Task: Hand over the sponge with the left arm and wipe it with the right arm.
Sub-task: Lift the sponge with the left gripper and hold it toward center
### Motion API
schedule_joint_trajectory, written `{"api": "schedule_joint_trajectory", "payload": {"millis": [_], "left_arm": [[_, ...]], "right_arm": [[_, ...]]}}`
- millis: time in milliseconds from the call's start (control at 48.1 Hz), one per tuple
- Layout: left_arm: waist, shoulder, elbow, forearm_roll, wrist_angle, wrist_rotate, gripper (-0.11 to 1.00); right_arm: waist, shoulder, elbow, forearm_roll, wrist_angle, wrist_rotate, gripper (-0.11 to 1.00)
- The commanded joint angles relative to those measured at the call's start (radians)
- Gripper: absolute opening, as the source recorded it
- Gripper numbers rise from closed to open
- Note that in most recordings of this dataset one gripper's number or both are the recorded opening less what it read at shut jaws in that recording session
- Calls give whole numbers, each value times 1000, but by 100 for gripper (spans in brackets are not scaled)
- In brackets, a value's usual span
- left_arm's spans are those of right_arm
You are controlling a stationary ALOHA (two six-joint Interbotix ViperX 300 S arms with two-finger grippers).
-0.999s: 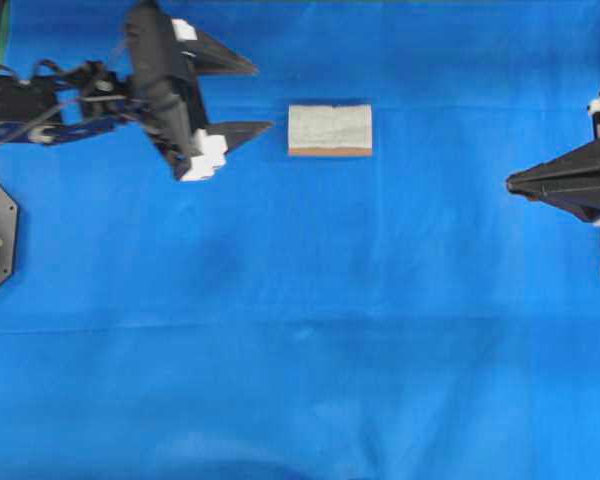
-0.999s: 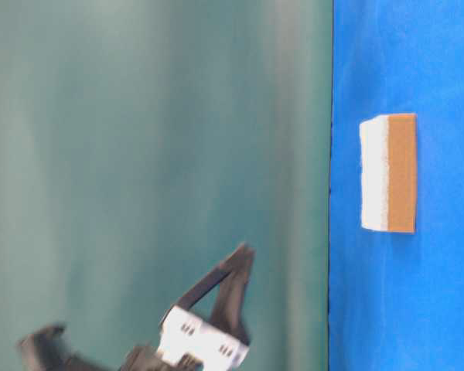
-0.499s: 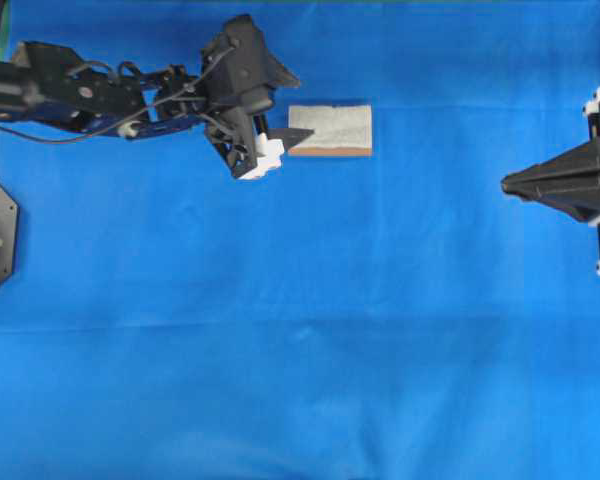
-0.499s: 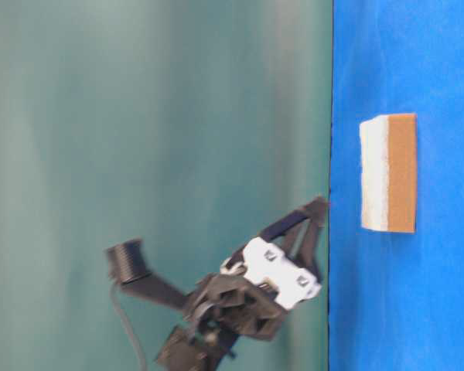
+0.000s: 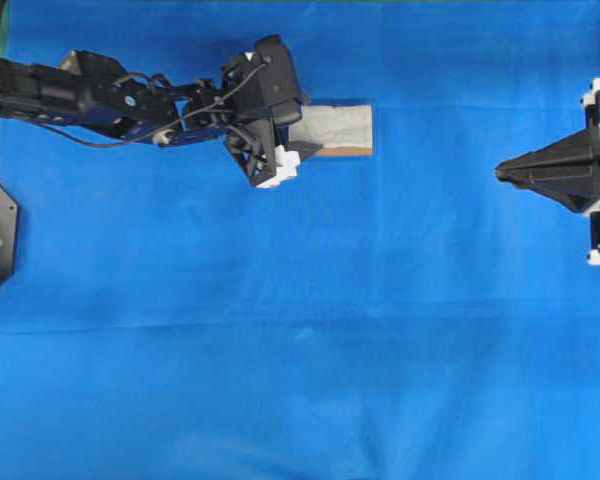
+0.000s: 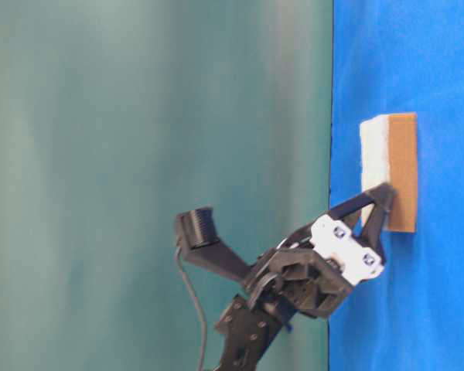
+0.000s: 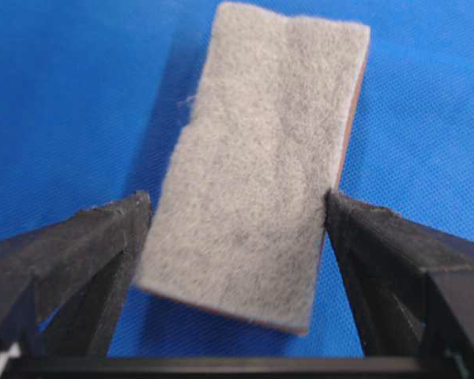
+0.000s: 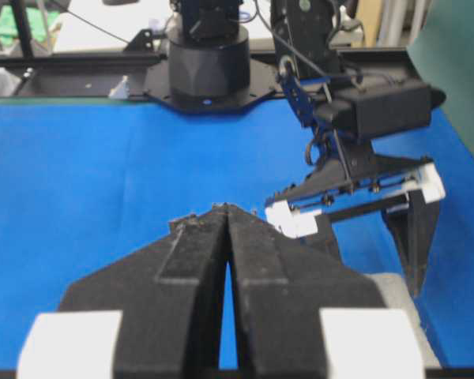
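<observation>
Overhead view: the sponge is straddled by the spread left gripper on the blue cloth; the right gripper is pressed together, well apart.

Left arm's wide-spread hand now down astride the sponge, no longer well short of it.

Blue cloth-covered table; sponge flat on it, grey side up.

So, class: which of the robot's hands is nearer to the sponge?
Left. The left hand is open with a finger on either side of the sponge. The right hand, shut, waits far off at the table's right edge.
</observation>
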Motion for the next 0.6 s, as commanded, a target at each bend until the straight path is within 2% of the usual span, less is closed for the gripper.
{"api": "schedule_joint_trajectory", "payload": {"millis": [0,187,416,478,582], "left_arm": [[5,12,-25,-2,-9,2,94],[5,67,-37,-2,-9,2,94],[14,60,-34,-2,6,-3,93],[14,49,-32,-2,25,5,85],[12,14,-31,0,69,8,61]], "right_arm": [[-2,3,-17,3,-3,2,0],[-3,3,-15,3,-3,2,0],[-2,5,-17,3,8,3,0],[-2,5,-17,3,9,3,0],[-2,5,-17,5,9,3,0]]}}
